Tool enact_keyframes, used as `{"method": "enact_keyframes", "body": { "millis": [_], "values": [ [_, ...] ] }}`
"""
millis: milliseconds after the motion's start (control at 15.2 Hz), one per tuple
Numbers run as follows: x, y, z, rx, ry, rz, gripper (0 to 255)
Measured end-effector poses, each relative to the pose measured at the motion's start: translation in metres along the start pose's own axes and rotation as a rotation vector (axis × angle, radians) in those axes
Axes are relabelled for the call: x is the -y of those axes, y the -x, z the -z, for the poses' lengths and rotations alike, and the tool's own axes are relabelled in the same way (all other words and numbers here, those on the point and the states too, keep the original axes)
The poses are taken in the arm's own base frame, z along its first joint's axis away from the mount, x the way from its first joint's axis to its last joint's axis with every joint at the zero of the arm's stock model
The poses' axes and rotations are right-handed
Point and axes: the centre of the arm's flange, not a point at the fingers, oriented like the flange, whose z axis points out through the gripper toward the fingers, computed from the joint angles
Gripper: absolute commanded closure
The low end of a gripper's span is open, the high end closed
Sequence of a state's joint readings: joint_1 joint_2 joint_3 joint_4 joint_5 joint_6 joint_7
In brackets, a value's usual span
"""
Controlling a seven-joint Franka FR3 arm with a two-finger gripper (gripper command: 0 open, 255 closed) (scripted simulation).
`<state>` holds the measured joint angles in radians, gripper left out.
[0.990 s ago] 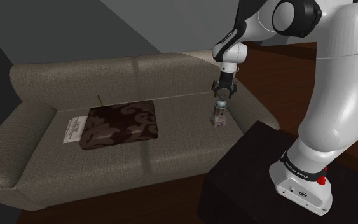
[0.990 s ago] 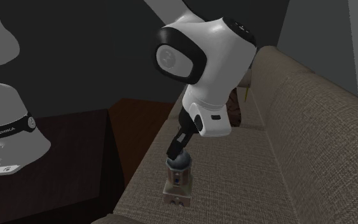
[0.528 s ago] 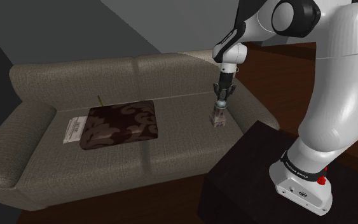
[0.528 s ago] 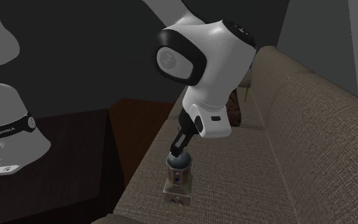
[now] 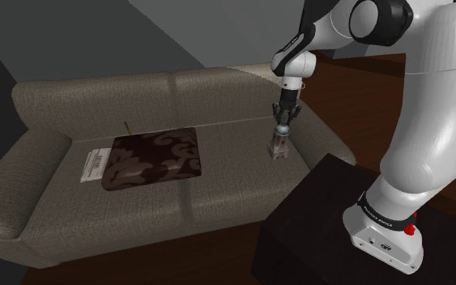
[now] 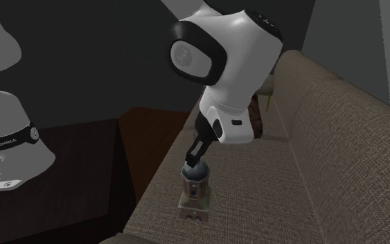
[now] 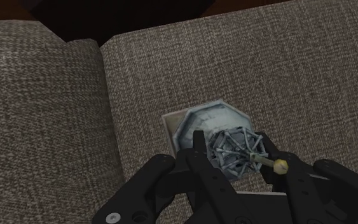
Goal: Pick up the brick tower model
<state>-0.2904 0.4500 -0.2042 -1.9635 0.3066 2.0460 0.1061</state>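
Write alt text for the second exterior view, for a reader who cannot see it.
A black gripper on a white robot arm clasps the domed top of a small upright tower model, at the near end of a grey-brown sofa seat.

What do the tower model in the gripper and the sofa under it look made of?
The tower model looks like tan, matte masonry, with a grey, metal-like dome showing lattice ribs; hard to be sure. The sofa is grey-brown woven fabric, its coarse weave plainly visible.
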Motion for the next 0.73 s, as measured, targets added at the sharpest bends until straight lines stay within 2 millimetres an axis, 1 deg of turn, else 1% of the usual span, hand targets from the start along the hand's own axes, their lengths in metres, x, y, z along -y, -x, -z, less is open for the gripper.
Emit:
{"method": "enact_keyframes", "body": {
  "millis": [264,726],
  "values": [
    [0.002,0.009,0.017,0.000,0.000,0.000,255],
    [0.005,0.022,0.054,0.000,0.000,0.000,255]
  ]
}}
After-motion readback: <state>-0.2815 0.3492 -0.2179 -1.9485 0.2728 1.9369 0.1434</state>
